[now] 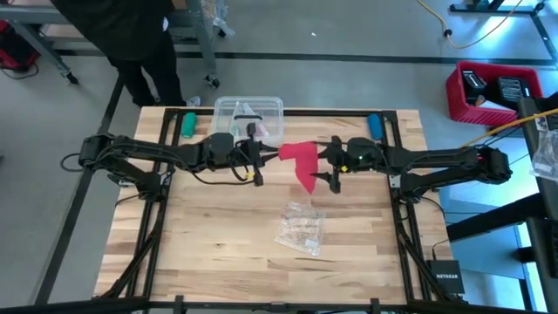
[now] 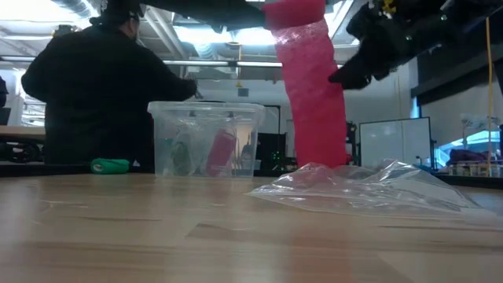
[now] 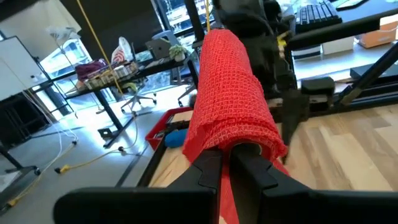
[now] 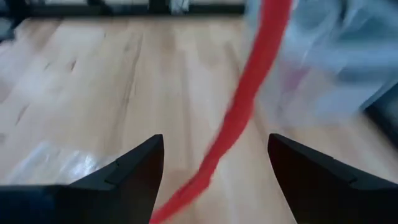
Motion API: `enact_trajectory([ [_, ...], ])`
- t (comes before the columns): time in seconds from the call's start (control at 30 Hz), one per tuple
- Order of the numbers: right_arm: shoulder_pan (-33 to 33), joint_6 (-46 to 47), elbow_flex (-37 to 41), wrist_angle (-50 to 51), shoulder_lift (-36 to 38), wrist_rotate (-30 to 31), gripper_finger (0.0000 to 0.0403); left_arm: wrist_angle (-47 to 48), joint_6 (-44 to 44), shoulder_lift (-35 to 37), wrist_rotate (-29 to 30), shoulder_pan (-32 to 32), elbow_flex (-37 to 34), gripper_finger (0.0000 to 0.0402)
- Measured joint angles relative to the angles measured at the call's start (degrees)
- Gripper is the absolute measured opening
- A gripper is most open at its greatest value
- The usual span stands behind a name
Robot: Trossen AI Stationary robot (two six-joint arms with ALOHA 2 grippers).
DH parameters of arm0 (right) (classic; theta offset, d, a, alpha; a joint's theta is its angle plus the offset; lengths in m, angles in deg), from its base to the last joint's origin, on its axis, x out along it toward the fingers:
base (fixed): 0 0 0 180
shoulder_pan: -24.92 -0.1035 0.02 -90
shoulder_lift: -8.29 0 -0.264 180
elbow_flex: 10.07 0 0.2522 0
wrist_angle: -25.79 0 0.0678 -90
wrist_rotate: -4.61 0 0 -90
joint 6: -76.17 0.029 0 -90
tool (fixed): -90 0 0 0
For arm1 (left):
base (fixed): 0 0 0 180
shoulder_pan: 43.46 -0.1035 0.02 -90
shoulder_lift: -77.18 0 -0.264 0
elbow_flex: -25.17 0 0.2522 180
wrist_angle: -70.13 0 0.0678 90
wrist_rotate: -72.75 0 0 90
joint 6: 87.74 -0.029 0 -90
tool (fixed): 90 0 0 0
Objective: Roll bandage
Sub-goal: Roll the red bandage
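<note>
Bandage (image 2: 310, 94) hangs as a red-pink strip from the top edge down behind the clear plastic wrapper (image 2: 369, 189), which lies crumpled on the desk (image 2: 157, 236). Dark right end effector (image 2: 350, 75) sits upper right, just beside the strip. Clear plastic box (image 2: 206, 137) farther back, pink item inside. Green object (image 2: 110, 165) left of the box. Person in dark top (image 2: 94, 94) behind the desk.

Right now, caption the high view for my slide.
Left pincer shut on the bandage, which hangs above the table; open right pincer alongside, plastic wrapper below.
</note>
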Motion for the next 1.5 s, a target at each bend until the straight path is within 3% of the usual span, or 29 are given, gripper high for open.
enact_trajectory([
  [0.17, 0.0, -0.4, 0.4, -3.3, 0.0, 2.0, 0.0282, -0.2, 1.1, 0.0, -1.4, 0.0, 0.0, 0.0013],
  [0.3, 0.0, -0.4, 2.4, -5.1, -0.8, 3.1, 0.0238, -0.3, 2.7, 0.0, -1.6, 0.3, 0.0, 0.0013],
  [0.6, 0.0, -7.6, 1.3, -7.4, 1.1, 5.6, 0.0015, 1.1, 2.3, 1.1, -2.4, 1.2, 0.0, 0.0013],
  [0.7, 0.0, -9.0, -0.3, -7.4, 1.0, 6.9, 0.0018, 1.3, 2.2, 1.2, -3.9, 1.4, 0.0, 0.0013],
  [0.97, 0.0, -17.1, -4.0, -9.2, 1.0, 12.7, 0.0006, 1.0, 3.5, 1.1, -21.0, 1.6, 0.0, 0.0013],
  [1.13, 0.0, -21.5, -4.9, -12.3, 1.0, 18.3, 0.0004, -4.0, 6.4, 1.4, -32.8, 1.5, 0.0, 0.0013],
  [1.23, 0.0, -23.3, -4.9, -17.1, 0.5, 18.9, 0.0003, -7.9, 8.0, 1.5, -37.0, 1.6, 0.0, 0.0013],
  [1.37, -0.1, -25.0, -7.2, -18.7, 0.2, 16.6, 0.0002, -6.7, 8.5, 1.4, -37.7, 1.4, 0.0, 0.0013],
  [1.5, -0.1, -25.9, -11.9, -17.3, 0.3, 13.1, 0.0002, -2.8, 8.2, 1.4, -31.5, 0.9, 0.0, 0.0013],
])
